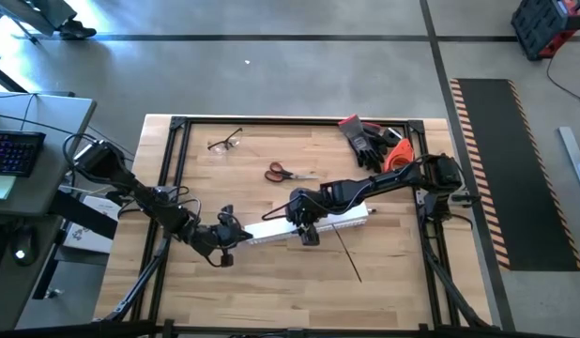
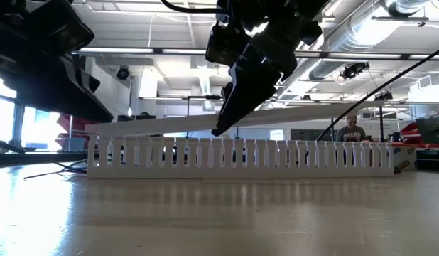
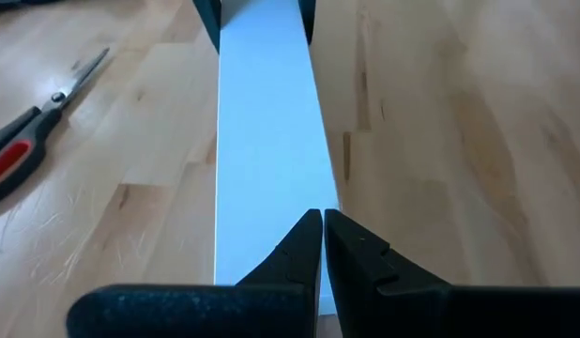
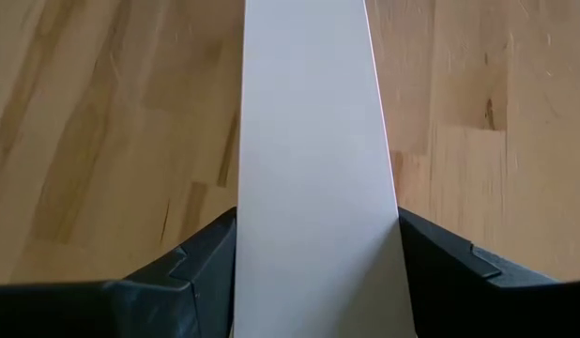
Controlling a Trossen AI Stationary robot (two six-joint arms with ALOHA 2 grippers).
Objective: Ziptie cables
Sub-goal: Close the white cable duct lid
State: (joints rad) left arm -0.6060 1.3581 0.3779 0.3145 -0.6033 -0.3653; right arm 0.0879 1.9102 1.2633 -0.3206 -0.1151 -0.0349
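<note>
Ziptie [image 1: 347, 252] is sticking up into the air, a thin black strip angled away from the white slotted duct [image 1: 271, 230], untouched by either claw. Cables are not showing clearly anywhere; only a faint pink edge is peeking along the flat white cover strip [image 4: 313, 141] in the right wrist view, too thin to identify.

The cover strip is sitting over the duct, tilted in the low view, one end higher than the other. Duct slots [image 2: 241, 155] are lining up along the worktop in the low view; anything inside is hidden behind them.

Right claw [image 1: 307, 230] is gripping the cover strip across its width, fingers [image 4: 191, 268] standing wide apart on both edges of it. Left claw [image 1: 236, 235] is closed tight, fingertips [image 3: 304, 249] meeting at the other end of the strip; whether they are pinching its edge or just resting on it is hard to tell.

Red-handled scissors [image 1: 282, 173] are lying behind the duct, safety glasses [image 1: 225, 143] farther back, black gloves [image 1: 365, 139] and an orange item [image 1: 395, 156] near the right arm's base. A person [image 2: 352, 129] is sitting far off in the room.

Both arms are reaching low toward the middle, left from the left edge, right from the right.
</note>
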